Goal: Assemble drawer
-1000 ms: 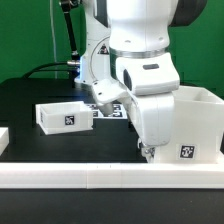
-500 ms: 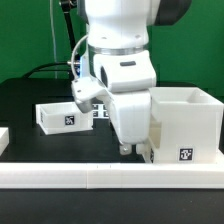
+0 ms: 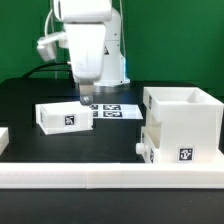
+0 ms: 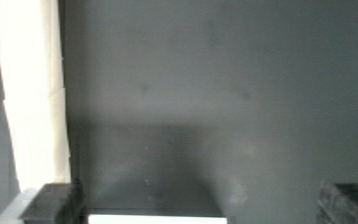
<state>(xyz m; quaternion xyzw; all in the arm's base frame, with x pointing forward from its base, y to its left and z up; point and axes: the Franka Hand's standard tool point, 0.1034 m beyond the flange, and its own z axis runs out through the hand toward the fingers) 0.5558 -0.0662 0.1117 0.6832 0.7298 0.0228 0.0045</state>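
- The pincer point(image 3: 86, 98) hangs over the black worktop point(image 3: 28, 98), well in front of the marker board point(image 3: 113, 111) and well apart from the casing.
- In the wrist view its two fingers point(image 4: 48, 206) stand wide apart. Only a thin strip of white shows between them, and neither finger touches it. The jaws are therefore spread and hold nothing.
- The loose tray point(image 3: 65, 116) lies flat on the worktop, with its tag facing the camera.
- From the pincer, the loose tray lies toward the exterior view's left and away from the camera, not near its tip. How high the pincer hangs above it, I cannot tell.
- The long axis of the loose tray runs across the exterior view, from left to right.
- The casing point(image 3: 186, 125) stands on the exterior view's right, just behind the border rail point(image 3: 110, 176).
- A low white part point(image 3: 145, 148) sticks out of the casing's lower side, toward the exterior view's left. I judge that this is the second tray, already pushed partly in.
- My judgement of the step in hand: the arm is reaching for the loose tray.
- The coming move needs the jaws across the short width of the loose tray, so over one long wall or over both. After that, the loose tray must travel toward the exterior view's right, to the casing.
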